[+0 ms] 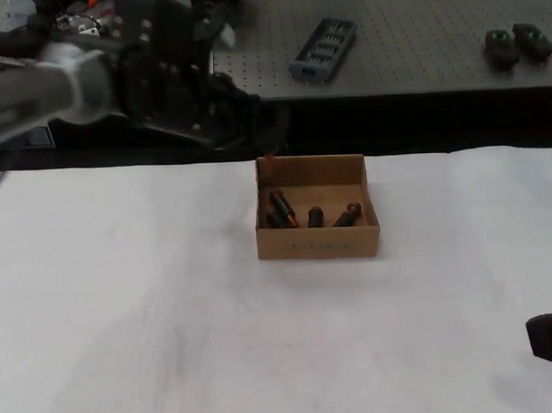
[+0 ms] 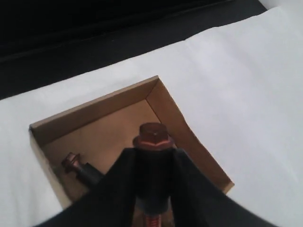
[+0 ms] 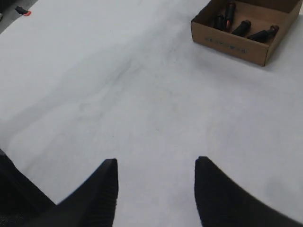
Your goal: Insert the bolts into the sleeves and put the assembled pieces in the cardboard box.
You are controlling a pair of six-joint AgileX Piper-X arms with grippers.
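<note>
- The assembled piece [image 2: 152, 139], a copper hex-head bolt seated in a dark sleeve, is clamped between the fingers of the left gripper [image 2: 152, 165]. We see it against the floor of the cardboard box [image 2: 165, 101].
- Other finished pieces [image 1: 314, 216] already lie inside the box, close together towards its front wall.
- In the high view the left arm [image 1: 144, 66] sits behind the box's far left corner and well above the bench. We judge the held piece may not be squarely over the opening.
- If it is let go from here, it could clip the far wall or drop outside onto the white cloth [image 1: 125, 311].
- A drop from that height could also bounce off the pieces below, or jolt the bolt out of its sleeve.
- The right gripper [image 3: 156, 163] holds nothing. Its fingers are apart over bare cloth, well away from the box.
</note>
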